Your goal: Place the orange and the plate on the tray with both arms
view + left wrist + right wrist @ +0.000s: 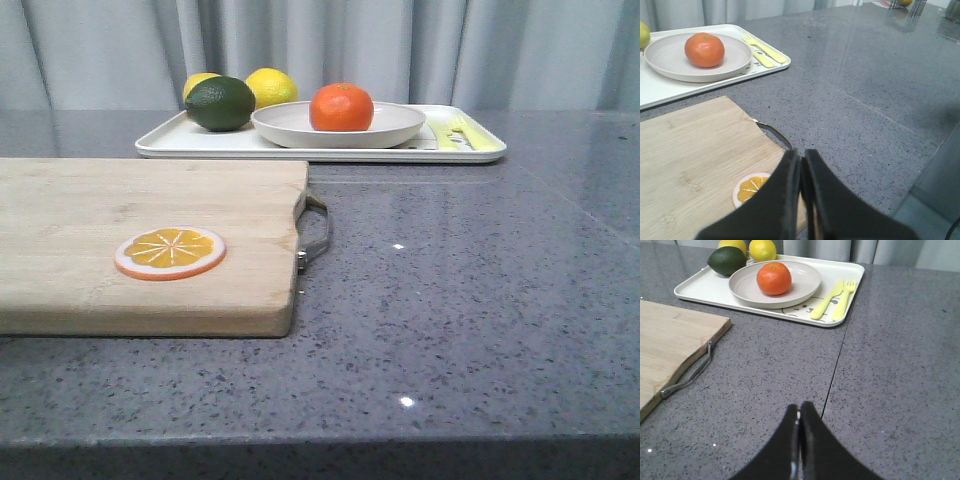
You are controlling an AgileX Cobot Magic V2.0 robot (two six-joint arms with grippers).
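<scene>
The orange (341, 107) sits in the off-white plate (400, 131), which rests on the white tray (478, 152) at the back of the table. They also show in the left wrist view as orange (704, 49), plate (737, 65) and tray (655, 92), and in the right wrist view as orange (774, 278), plate (805, 285) and tray (695, 289). My left gripper (801, 155) is shut and empty above the cutting board's near corner. My right gripper (800, 407) is shut and empty over the bare counter, well short of the tray. Neither gripper shows in the front view.
A wooden cutting board (90, 215) with a metal handle (316, 235) lies front left and carries a flat orange slice (170, 251). A dark green avocado (220, 103) and two lemons (270, 87) lie on the tray's left end. Yellow utensils (455, 132) lie on its right end.
</scene>
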